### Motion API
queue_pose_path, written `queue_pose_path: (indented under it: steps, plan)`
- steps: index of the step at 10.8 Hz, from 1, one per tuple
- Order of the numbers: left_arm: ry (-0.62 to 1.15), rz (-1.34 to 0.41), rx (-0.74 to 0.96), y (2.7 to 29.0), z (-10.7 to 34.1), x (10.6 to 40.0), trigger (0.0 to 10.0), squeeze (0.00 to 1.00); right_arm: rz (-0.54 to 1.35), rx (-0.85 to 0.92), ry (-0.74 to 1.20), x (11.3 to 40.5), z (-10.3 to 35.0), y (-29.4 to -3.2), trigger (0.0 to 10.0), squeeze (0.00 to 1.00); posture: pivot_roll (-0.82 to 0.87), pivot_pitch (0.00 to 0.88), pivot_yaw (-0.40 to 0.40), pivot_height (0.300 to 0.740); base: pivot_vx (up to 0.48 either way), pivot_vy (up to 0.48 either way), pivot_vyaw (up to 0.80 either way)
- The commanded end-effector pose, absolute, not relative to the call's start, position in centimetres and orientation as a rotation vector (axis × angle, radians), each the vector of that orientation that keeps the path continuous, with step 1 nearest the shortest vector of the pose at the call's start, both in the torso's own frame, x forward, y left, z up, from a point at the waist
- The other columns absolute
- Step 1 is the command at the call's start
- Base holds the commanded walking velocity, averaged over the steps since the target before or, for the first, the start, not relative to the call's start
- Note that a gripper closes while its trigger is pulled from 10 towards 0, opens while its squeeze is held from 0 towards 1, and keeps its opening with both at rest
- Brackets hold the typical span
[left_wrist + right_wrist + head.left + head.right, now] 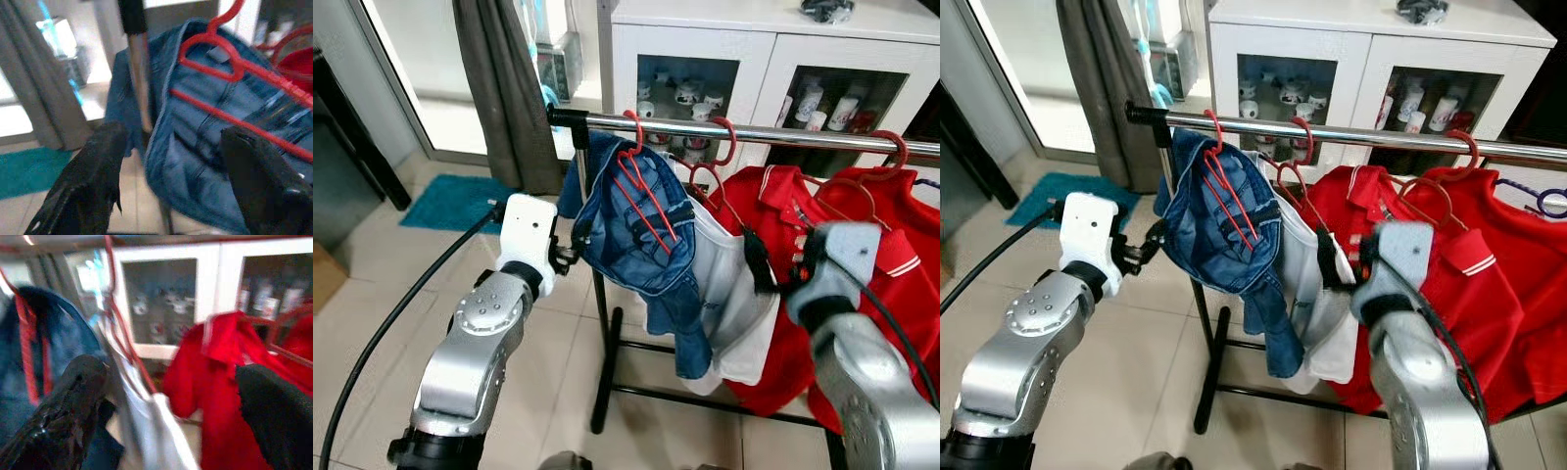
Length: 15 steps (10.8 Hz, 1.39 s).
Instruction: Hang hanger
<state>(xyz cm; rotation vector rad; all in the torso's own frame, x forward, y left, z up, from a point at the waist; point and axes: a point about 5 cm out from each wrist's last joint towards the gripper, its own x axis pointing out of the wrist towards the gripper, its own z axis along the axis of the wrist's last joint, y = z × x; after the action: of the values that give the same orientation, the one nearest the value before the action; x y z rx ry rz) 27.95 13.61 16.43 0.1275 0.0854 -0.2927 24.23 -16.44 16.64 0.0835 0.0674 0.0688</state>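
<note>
- Red hanger [644, 191] w/ the denim garment [636, 245] is already hooking over the rail [754, 132], near its black end cap. Looks like the hang itself is done.
- Your left gripper [576, 250] is sitting just beside the denim's edge, fingers [93, 181] spread, pinching nothing.
- Your right gripper [1342, 264] is hovering in front of the white shirt [734, 294] and red shirts [862, 255], fingers apart, empty too.
- What's left, imo: you're backing both arms clear w/o snagging the cloth.
</note>
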Motion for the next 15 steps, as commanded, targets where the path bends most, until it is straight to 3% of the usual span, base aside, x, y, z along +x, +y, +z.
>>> queue_pose_path:
  steps: [1, 3, 4, 5, 6, 7, 8, 9, 10, 15]
  plan:
    - [0.051, -0.312, 0.120, 13.6, 17.1, 28.3, 10.0, 1.00, 0.106, 0.101, 0.064, 24.7, 16.7, -16.1, 10.0, 1.00, -0.01, 0.014, 0.063, 0.740, 0.000, 0.000, 0.00]
    - [0.066, -0.442, 0.194, 13.0, 17.0, 27.9, 10.0, 1.00, 0.234, 0.035, 0.105, 26.6, 16.9, -16.2, 10.0, 1.00, 0.01, 0.012, 0.036, 0.740, 0.000, 0.000, 0.00]
    - [0.104, -0.597, 0.248, 12.5, 16.6, 27.3, 10.0, 0.31, 0.298, 0.028, 0.146, 28.1, 17.2, -17.0, 10.0, 1.00, 0.01, 0.002, 0.038, 0.740, 0.000, 0.000, 0.00]
    - [0.132, -0.738, 0.279, 12.1, 16.5, 26.7, 10.0, 0.00, 0.363, -0.009, 0.180, 29.4, 17.5, -17.6, 10.0, 1.00, 0.00, 0.000, 0.041, 0.740, 0.000, 0.000, 0.00]
    - [0.152, -0.799, 0.299, 11.9, 16.3, 26.5, 10.0, 0.00, 0.415, -0.038, 0.210, 30.2, 17.6, -17.9, 10.0, 0.90, 0.00, 0.000, 0.043, 0.740, 0.000, 0.000, 0.00]
    - [0.175, -0.854, 0.321, 11.8, 16.2, 26.3, 10.0, 0.00, 0.466, -0.052, 0.223, 31.1, 18.1, -18.2, 10.0, 0.00, 0.00, 0.000, 0.042, 0.740, 0.000, 0.000, 0.00]
    - [0.198, -0.881, 0.333, 12.0, 16.0, 26.3, 10.0, 0.00, 0.515, -0.023, 0.241, 31.9, 18.4, -18.2, 10.0, 0.00, -0.01, 0.000, 0.041, 0.740, 0.000, 0.000, 0.00]
    - [0.214, -0.883, 0.362, 12.3, 15.8, 26.3, 10.0, 0.00, 0.499, -0.106, 0.255, 33.1, 18.3, -18.5, 10.0, 0.00, -0.01, 0.000, 0.032, 0.740, 0.000, 0.000, 0.00]
    - [0.218, -0.874, 0.370, 12.6, 15.7, 26.4, 10.0, 0.00, 0.392, -0.099, 0.270, 34.6, 18.2, -19.4, 10.0, 0.00, 0.00, 0.000, 0.028, 0.740, 0.000, 0.000, 0.00]
    - [0.240, -0.902, 0.385, 13.0, 15.6, 26.4, 10.0, 0.00, 0.502, -0.120, 0.339, 37.6, 18.2, -18.8, 10.0, 0.00, 0.00, 0.000, 0.025, 0.740, 0.000, 0.000, 0.00]
